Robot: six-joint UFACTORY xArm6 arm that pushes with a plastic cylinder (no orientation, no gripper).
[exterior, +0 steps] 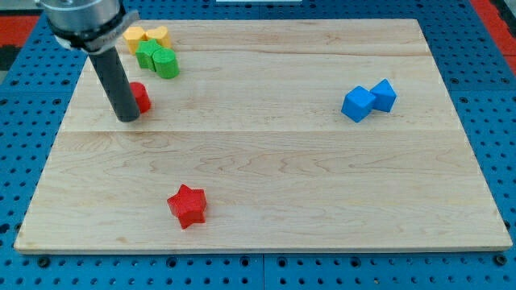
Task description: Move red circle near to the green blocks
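My tip [127,118] is resting on the wooden board [266,185] at the view's upper left, grasping nothing and pressing against the left side of the red circle [141,97]. The circle is sitting just below the two green blocks [158,59], which are touching the yellow blocks [146,35] above them. Further right, a red star [188,205] is lying near the bottom edge, and two blue blocks [368,100] are touching each other at the far right.

No readable text, label or number shows anywhere.
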